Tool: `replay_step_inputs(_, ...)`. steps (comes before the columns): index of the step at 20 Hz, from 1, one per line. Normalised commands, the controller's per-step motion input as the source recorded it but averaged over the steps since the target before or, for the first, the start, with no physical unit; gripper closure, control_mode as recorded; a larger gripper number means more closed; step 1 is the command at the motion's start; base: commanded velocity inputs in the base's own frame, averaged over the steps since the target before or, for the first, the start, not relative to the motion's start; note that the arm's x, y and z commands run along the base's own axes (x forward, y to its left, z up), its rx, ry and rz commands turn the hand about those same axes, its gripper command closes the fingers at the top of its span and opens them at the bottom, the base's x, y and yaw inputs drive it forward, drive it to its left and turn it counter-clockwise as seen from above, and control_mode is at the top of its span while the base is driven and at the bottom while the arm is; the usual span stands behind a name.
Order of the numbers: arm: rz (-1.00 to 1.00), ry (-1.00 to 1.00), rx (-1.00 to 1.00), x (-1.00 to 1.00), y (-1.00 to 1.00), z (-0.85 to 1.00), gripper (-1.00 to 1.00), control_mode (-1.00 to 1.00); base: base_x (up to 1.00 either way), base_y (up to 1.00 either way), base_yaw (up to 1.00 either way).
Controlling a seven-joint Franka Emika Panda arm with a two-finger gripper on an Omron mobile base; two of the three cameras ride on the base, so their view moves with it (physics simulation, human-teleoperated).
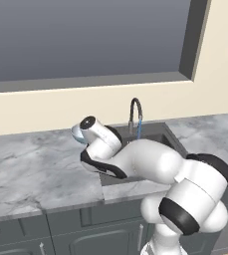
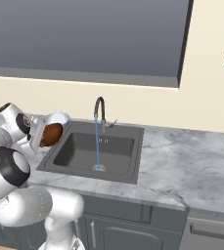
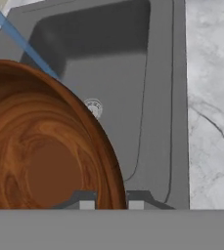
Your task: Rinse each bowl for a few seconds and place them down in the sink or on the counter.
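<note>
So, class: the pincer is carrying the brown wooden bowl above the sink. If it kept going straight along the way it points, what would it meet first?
Apart from the brown bowl the pincer already grips by the rim, probably the sink floor near the drain. Depth is hard to judge.

Cream wall [image 1: 46, 112] under a wide, seemingly grey-paned window [image 1: 85, 37].

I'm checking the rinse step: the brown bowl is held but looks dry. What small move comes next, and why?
Probably carry the brown bowl sideways into the water stream. The gripper pinches its rim at the sink's left edge, with the stream falling apart from it onto the drain.
</note>
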Motion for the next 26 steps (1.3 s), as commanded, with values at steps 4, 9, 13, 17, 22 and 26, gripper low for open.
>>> replay_step_inputs(4,0.12,0.00,0.03,0.00,0.43,0.00,1.00,-1.00,0.00,0.00,0.00)
replay_step_inputs(9,0.09,0.07,0.09,0.12,0.26,0.04,1.00,-1.00,0.00,0.00,0.00)
replay_step_inputs(13,0.02,0.07,0.10,0.09,0.20,0.02,1.00,-1.00,0.00,0.00,0.00)
replay_step_inputs(17,0.00,0.02,0.08,0.01,0.18,-0.01,1.00,-1.00,0.00,0.00,0.00)
replay_step_inputs(22,0.00,0.00,0.01,0.00,0.21,-0.11,1.00,-1.00,0.00,0.00,0.00)
replay_step_inputs(26,0.00,0.00,0.06,0.01,0.10,-0.17,1.00,-1.00,0.00,0.00,0.00)
